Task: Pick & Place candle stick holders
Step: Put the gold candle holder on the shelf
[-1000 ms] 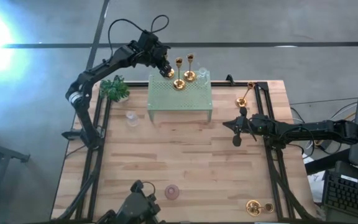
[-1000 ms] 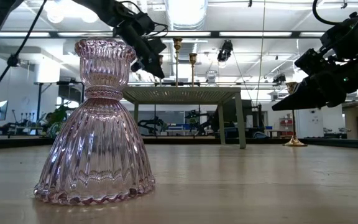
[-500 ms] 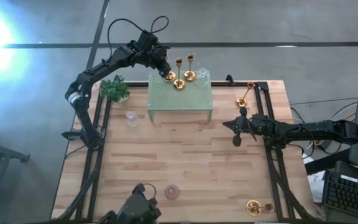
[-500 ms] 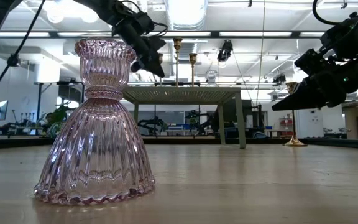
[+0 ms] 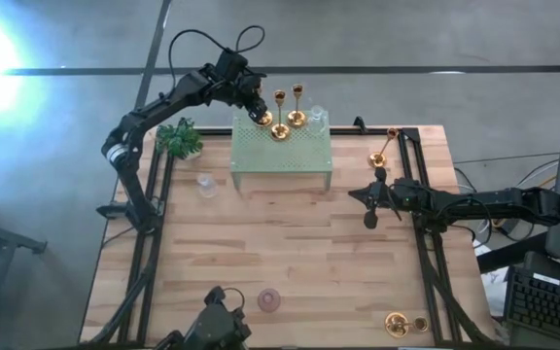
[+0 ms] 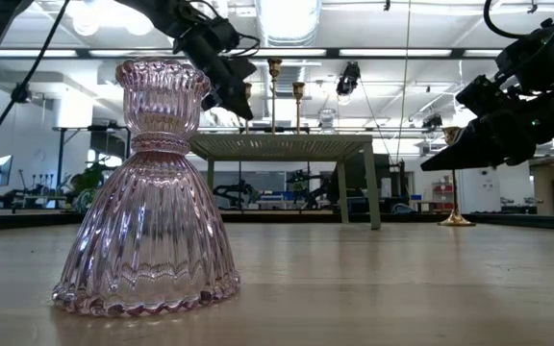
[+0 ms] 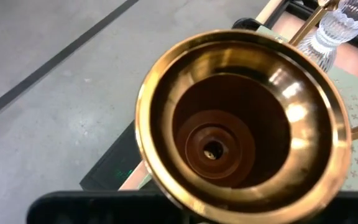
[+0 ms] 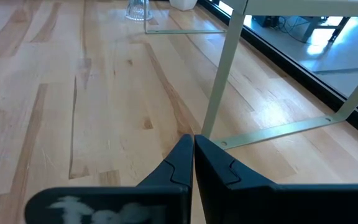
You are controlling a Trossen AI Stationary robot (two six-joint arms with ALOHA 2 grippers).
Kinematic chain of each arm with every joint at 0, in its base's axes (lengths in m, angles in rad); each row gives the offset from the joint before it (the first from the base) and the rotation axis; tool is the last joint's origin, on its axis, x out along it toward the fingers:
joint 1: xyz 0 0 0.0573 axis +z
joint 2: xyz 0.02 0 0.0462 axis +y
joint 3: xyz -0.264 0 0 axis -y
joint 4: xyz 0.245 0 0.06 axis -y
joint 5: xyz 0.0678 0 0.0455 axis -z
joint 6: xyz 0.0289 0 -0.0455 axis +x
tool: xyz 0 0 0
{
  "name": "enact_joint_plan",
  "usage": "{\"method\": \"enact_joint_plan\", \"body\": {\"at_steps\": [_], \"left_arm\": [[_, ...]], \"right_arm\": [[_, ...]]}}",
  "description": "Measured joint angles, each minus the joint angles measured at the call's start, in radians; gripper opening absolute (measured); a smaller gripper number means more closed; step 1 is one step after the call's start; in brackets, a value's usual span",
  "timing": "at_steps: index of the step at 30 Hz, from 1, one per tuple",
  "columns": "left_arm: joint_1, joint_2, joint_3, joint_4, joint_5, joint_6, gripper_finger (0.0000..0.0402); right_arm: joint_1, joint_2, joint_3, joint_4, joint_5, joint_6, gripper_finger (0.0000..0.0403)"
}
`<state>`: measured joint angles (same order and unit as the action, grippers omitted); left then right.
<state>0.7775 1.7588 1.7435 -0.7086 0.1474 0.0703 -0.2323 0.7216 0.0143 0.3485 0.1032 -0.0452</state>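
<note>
Wooden planks make up the table [image 5: 290,262] under me, with grey concrete floor beyond its far edge at the top of the overhead frame.

My left gripper [image 5: 258,109] reaches to the upper centre of that frame, at the back left corner of the pale green perforated stand [image 5: 282,154]. My left wrist camera looks straight down into the brass cup of a candle stick holder [image 7: 241,121], which fills its frame; my fingers are closed. Two more gold holders stand upright on the stand just right of my gripper, one [image 5: 280,115] close beside it and the next [image 5: 297,105] a little further right, with a clear glass holder [image 5: 317,119] beyond them. In the low view the two gold stems [image 6: 274,94] rise above the stand's top.

My right gripper [image 5: 369,206] hovers at centre right of the overhead frame, fingers [image 8: 179,163] pressed together, pointing toward the stand's leg.

Another gold holder [image 5: 384,148] stands near the right rail, upper right. A gold holder stands at the lower right corner. A pink ribbed glass holder [image 6: 152,192] sits at the bottom centre edge, a small clear glass one [image 5: 204,183] left of the stand, and a green plant [image 5: 180,139] at the upper left.
</note>
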Motion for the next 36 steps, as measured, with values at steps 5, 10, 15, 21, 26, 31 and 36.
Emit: {"method": "enact_joint_plan", "body": {"at_steps": [5, 10, 15, 21, 26, 31, 36], "left_arm": [[-0.002, -0.001, 0.000, -0.008, 0.001, 0.003, 0.0020], [-0.004, -0.002, 0.000, -0.016, 0.002, 0.003, 0.0020], [-0.008, -0.002, 0.000, -0.017, 0.003, 0.002, 0.0020], [-0.013, -0.002, 0.000, -0.018, 0.003, -0.001, 0.0020], [-0.017, -0.002, 0.000, -0.018, 0.005, -0.004, 0.0025], [-0.017, -0.002, 0.000, -0.019, 0.006, -0.003, 0.0028], [-0.017, -0.001, 0.000, -0.021, 0.011, 0.005, 0.0037]], "right_arm": [[0.000, 0.000, 0.000, 0.000, 0.000, 0.000, 0.0008], [0.000, 0.000, 0.000, 0.000, 0.000, 0.000, 0.0008], [0.000, 0.000, 0.000, 0.000, 0.000, 0.000, 0.0008], [0.000, 0.000, 0.000, 0.000, 0.000, 0.000, 0.0008], [0.000, 0.000, 0.000, 0.000, 0.000, 0.000, 0.0008], [0.000, 0.000, 0.000, 0.000, 0.000, 0.000, 0.0008], [0.000, 0.000, 0.000, 0.000, 0.000, 0.000, 0.0008]]}}
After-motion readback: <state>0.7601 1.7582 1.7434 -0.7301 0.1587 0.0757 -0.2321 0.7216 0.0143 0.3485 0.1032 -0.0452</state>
